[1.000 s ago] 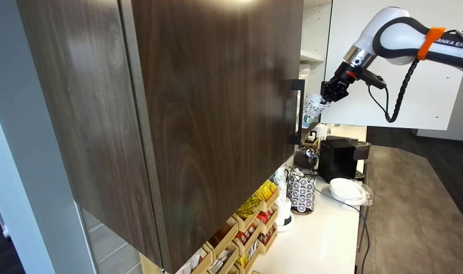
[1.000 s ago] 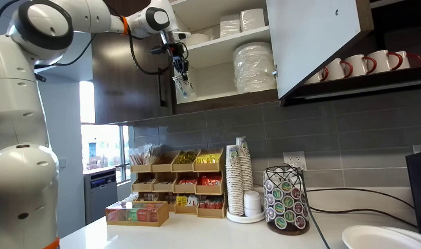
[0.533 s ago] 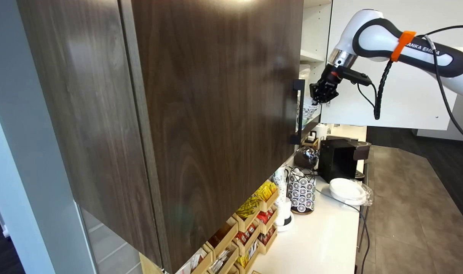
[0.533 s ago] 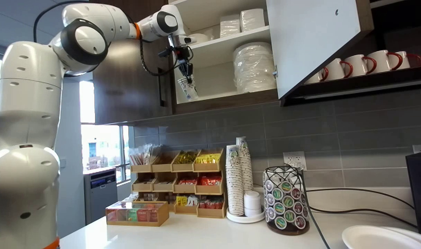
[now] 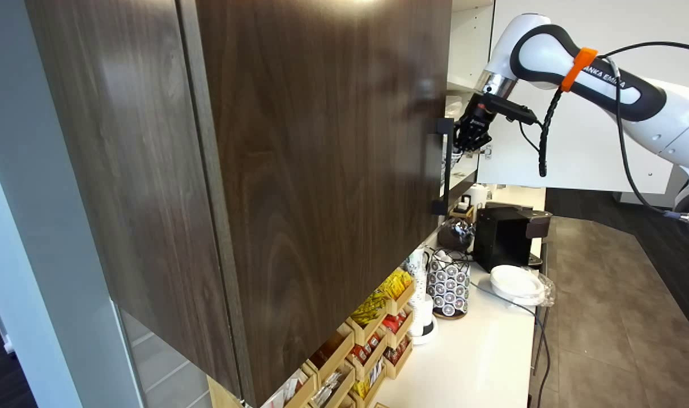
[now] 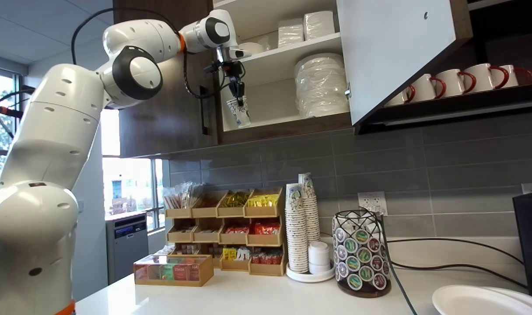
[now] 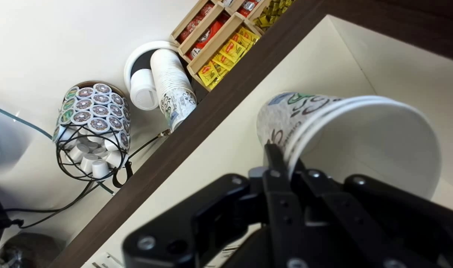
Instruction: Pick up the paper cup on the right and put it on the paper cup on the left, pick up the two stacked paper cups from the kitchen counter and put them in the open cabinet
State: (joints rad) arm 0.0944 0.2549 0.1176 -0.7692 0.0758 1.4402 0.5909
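Gripper: pinching one side wall of the nested paper cups at the rims.
Cups: held tilted within the open cabinet, mouths facing back up to the gripper.
Long axis: slanting away from the gripper, bases lower, over the cabinet floor; contact unclear. Release likely wants tipping upright first.
White bench: well below.

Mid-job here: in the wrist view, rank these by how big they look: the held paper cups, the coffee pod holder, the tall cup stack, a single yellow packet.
1. Paper cups in the pincer, enlarged by being closest
2. Coffee pod holder
3. Tall cup stack
4. Single yellow packet
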